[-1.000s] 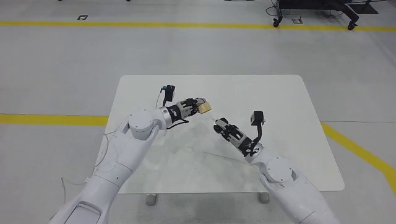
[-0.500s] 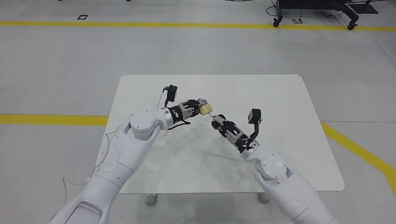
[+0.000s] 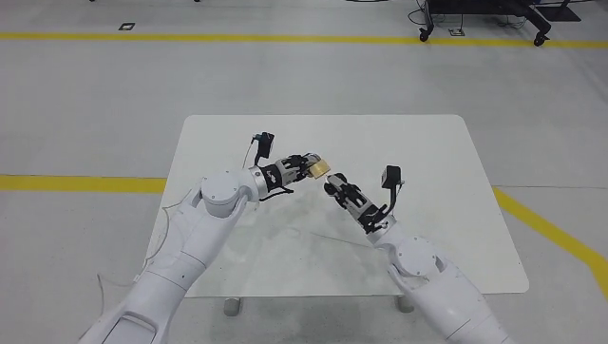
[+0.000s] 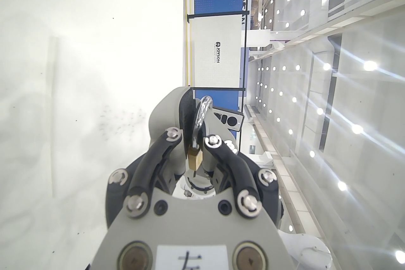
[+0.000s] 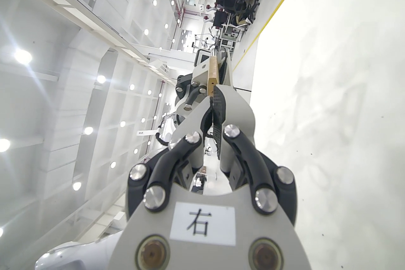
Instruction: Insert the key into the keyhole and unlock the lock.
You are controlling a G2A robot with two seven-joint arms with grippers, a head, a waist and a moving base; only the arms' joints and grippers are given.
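1. The left gripper (image 3: 306, 165) is clamped on the lock (image 3: 318, 167). In the left wrist view, the brass body and the silver shackle (image 4: 202, 113) sit between its fingers.
2. The right gripper (image 3: 332, 188) has its fingers (image 5: 235, 113) pressed together. The fingertips stand just beside the brass end of the lock.
3. The lock is held in the air over the middle of the white table (image 3: 427, 144), between the two grippers. Its brass end points toward the right gripper.
4. Change from one second ago: the right gripper has advanced toward the lock, and the gap then visible between them has narrowed. The left gripper, with the lock, has shifted slightly toward the right gripper.
5. Hidden or unclear:
   - What the right pads pinch is too small to tell.
   - In the right wrist view the lock appears edge-on, and the fingertips cover the face turned toward them.
   - Whether the fingertips touch the lock cannot be told.
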